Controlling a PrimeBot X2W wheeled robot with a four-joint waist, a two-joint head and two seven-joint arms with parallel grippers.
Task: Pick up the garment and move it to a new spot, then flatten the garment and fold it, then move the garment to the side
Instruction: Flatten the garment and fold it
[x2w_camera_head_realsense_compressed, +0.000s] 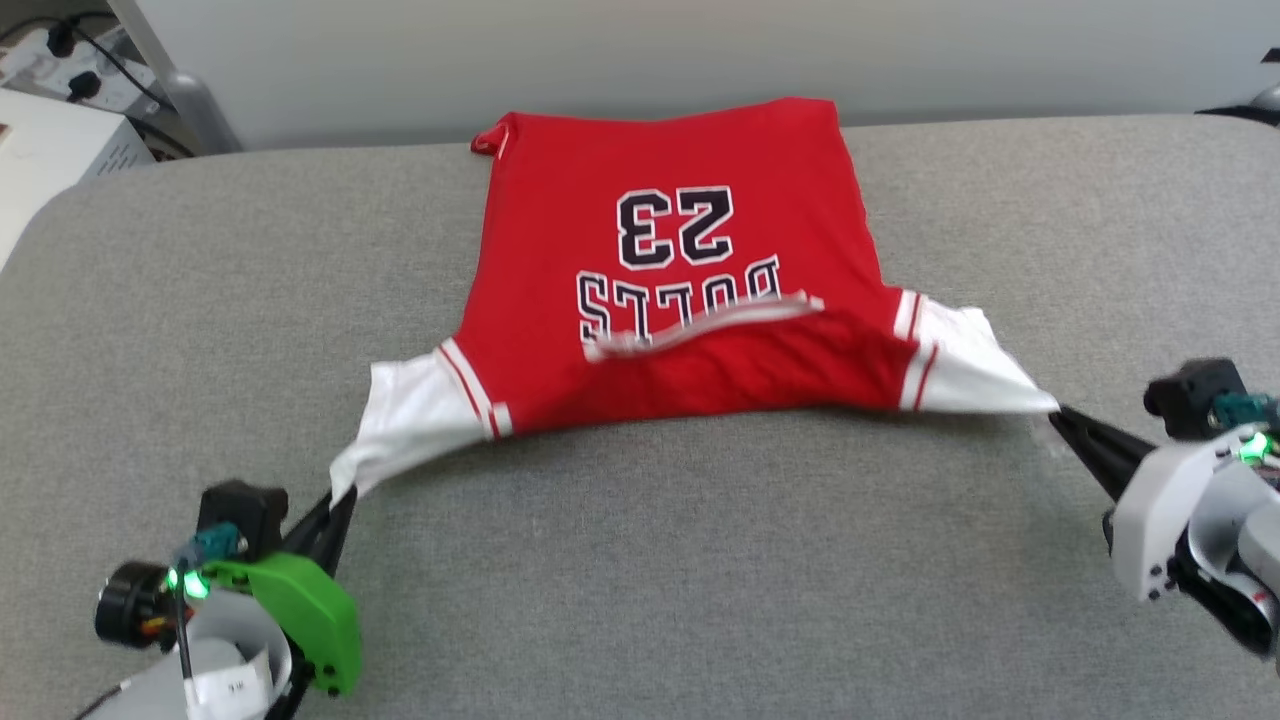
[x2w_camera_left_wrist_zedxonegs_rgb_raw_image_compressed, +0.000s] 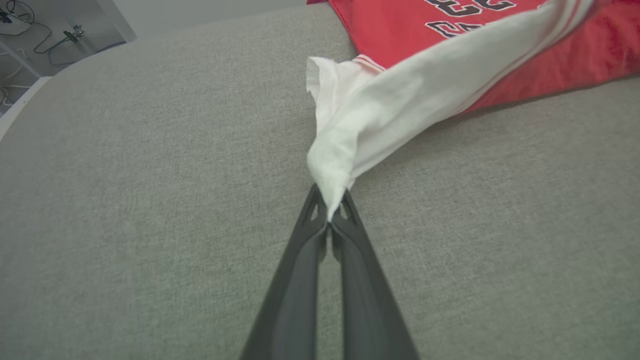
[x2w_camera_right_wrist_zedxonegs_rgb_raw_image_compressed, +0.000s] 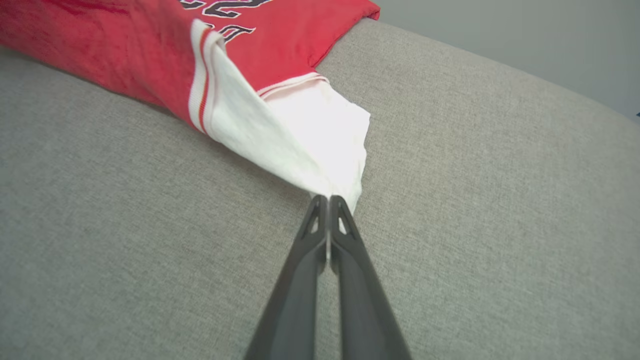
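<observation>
On the big grey table (x2w_camera_head_realsense_compressed: 700, 560), the red shirt (x2w_camera_head_realsense_compressed: 680, 250) lies number-up toward 12 o'clock, and the left gripper (x2w_camera_head_realsense_compressed: 342, 503) at 8 o'clock and right gripper (x2w_camera_head_realsense_compressed: 1063, 416) at 3 o'clock each pinch tight on its white sleeves (x2w_camera_head_realsense_compressed: 400, 420), probably to pull it flat.

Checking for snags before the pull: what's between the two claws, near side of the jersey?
Bare grey surface, in the head view. The left claw and right claw each pinch a sleeve of the jersey.
</observation>
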